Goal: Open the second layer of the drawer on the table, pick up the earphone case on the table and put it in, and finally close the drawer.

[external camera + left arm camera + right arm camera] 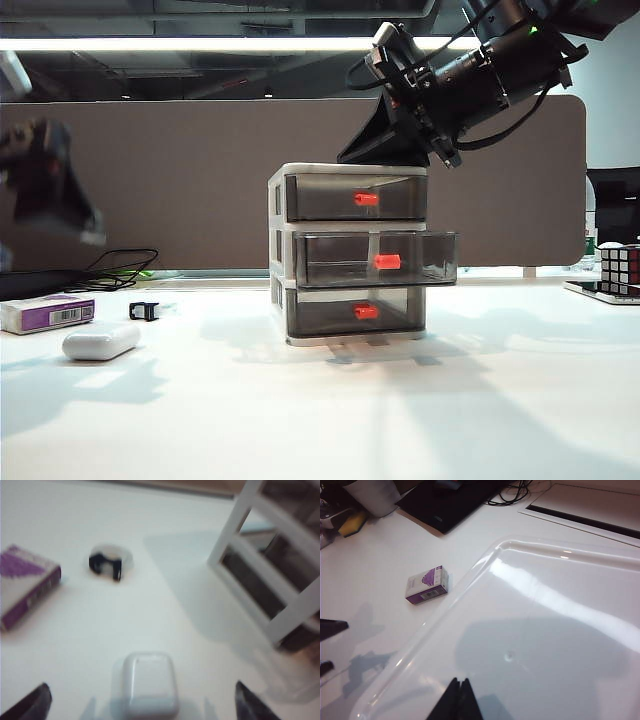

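Mid drawer (pixel 375 259) stands pulled out of the cabinet (pixel 347 254), ready to take the case (pixel 101 341), which lies on the worktop (pixel 400 420) well left of the cabinet, near a purple box (pixel 47 313) and a small black clip (pixel 144 310). Left pincer (pixel 142 702) hovers over the case, tips wide apart either side, prob. lining up for the grab. Right pincer (pixel 456 700), tips together, rests atop the cabinet, likely to steady it.

White-and-purple box (pixel 47 313) at table's left, small black clip (pixel 144 311) beside it, Rubik's cube (pixel 620 268) far right
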Controlling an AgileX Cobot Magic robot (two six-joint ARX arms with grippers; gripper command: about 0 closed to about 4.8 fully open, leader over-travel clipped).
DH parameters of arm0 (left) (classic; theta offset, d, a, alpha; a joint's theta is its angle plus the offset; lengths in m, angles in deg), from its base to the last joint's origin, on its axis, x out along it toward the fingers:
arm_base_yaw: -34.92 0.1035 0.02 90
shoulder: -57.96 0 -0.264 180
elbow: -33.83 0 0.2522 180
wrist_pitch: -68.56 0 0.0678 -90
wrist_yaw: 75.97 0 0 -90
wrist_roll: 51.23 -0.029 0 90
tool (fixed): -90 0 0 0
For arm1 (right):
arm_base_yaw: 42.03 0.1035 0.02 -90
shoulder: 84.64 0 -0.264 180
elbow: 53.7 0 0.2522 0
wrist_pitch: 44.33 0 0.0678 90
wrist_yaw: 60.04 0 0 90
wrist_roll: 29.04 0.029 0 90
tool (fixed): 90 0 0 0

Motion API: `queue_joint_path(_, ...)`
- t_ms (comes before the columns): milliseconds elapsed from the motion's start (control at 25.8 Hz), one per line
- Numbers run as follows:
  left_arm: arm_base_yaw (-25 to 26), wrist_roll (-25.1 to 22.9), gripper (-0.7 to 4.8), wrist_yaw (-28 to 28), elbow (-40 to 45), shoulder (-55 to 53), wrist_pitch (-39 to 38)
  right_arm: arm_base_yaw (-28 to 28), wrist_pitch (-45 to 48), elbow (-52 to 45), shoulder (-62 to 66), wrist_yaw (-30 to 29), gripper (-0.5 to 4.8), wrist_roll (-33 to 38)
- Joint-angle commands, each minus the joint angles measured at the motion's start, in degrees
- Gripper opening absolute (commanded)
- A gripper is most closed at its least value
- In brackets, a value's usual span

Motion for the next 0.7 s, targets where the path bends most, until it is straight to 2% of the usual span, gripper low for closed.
queue_joint_path(39, 0.02, -0.04, 4.79, -2.97, -0.22, -6.16, 2.93, 0.33, -5.40, -1.01, 1.11, 0.11, -0.05, 0.87)
queue_joint_path(116, 0.02, -0.04, 4.79, -3.54, -0.24, -10.60, 5.77, 0.33, -5.38, -1.01, 1.11, 0.13, -0.05, 0.87)
queue_joint_path(272, 0.02, 0.55, 4.79, -8.26, -0.68, -21.90, 15.78, 0.33, -5.42, -1.03, 1.09, 0.13, -0.05, 0.87)
queue_joint_path(349, 0.02, 0.59, 4.79, -8.20, -1.31, -25.86, 18.99, 0.33, -5.49, -1.03, 1.11, 0.11, -0.05, 0.87)
queue_joint_path(427, 0.02, 0.39, 4.79, -6.97, -1.53, -28.00, 21.20, 0.33, -5.49, -1.01, 1.09, 0.13, -0.05, 0.87)
queue_joint_path(699, -0.28, -1.62, 4.79, -1.11, -2.36, -29.20, 21.16, 0.33, -5.22, -1.01, 1.09, 0.15, -0.05, 0.85)
